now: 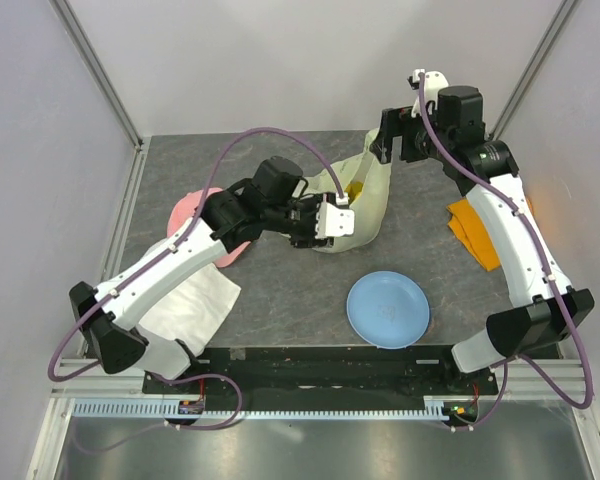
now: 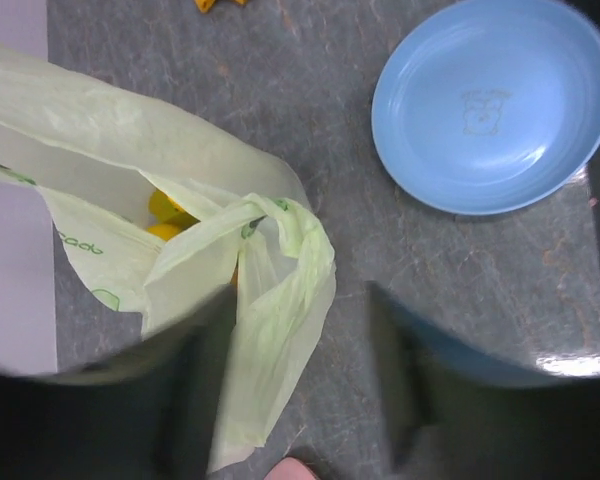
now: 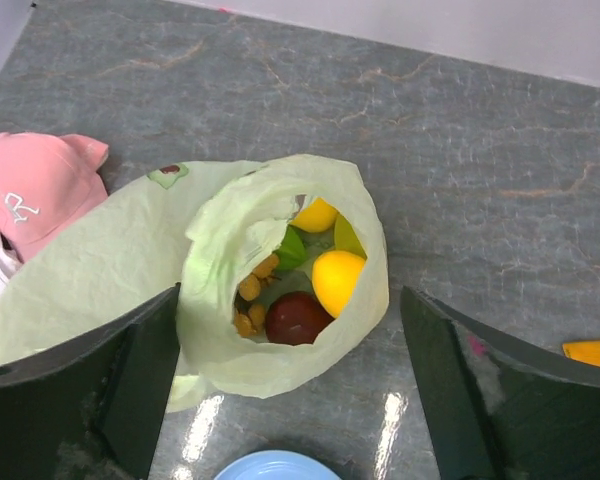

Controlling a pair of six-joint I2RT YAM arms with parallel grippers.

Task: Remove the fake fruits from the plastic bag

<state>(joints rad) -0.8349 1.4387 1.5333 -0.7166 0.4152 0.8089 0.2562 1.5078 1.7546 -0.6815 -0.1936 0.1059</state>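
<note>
— How is the left hand (image 2: 300, 293) seen?
— Half-spread, not clamped; a twisted loop of the plastic bag (image 2: 270, 260) is seen between its fingers (image 2: 195, 400).
— And the bag?
— It is laid crumpled on the grey surface (image 3: 480, 150), pale yellow-green and translucent, mouth spread; the fake fruits (image 3: 337, 280), yellow, dark red, green, brown, are seen inside.
— The right hand (image 3: 290, 291)?
— Held wide above the mouth, nothing gripped.

The plastic bag (image 3: 100, 275) below me is thin, crinkly film, translucent and faintly shiny. The fake fruits (image 3: 337, 280) inside it are smooth and glossy. The table (image 3: 430, 130) is grey and stone-veined, with a dull sheen that catches the lamps. The plate (image 2: 495, 105) is smooth and glossy. The pink cap (image 3: 35, 190) is soft, matt fabric. My right fingers (image 3: 100, 400) look matt and dark, perhaps plastic; they are too blurred to be sure.
</note>
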